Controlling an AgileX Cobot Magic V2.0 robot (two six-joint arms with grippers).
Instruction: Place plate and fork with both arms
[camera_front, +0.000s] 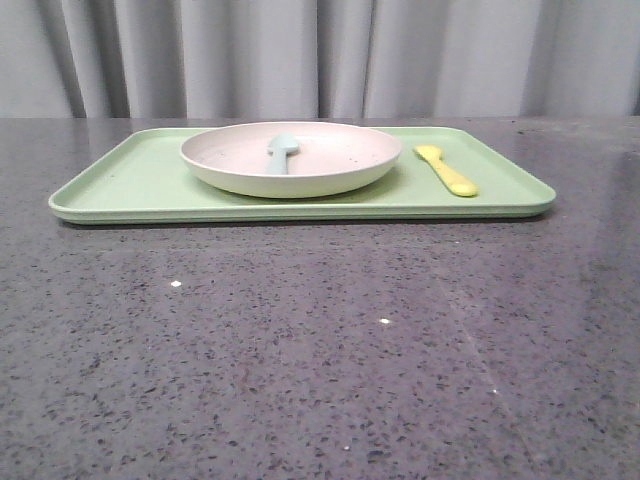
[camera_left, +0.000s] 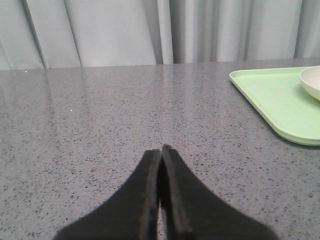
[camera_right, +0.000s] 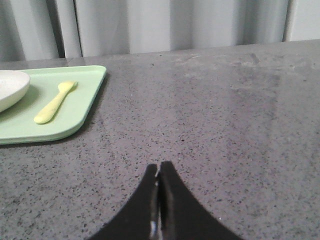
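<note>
Both grippers, left gripper (camera_left: 161, 150) and right gripper (camera_right: 159, 167), are pressed together, holding nothing; plate (camera_front: 291, 157) sits on tray (camera_front: 140, 180) (pale green), fork (camera_front: 446, 170) at its 3 o'clock.

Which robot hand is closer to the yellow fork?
Right. The fork lies on the tray's right side, showing in the right gripper's view. The left gripper's view shows only the tray's other end, no fork.

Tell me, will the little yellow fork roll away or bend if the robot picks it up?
Probably not. The fork lies flat on the green tray, so it looks more likely to slide than roll. It seems thin, stiff plastic and likely light. Lying so low may make it tricky to pinch.
</note>
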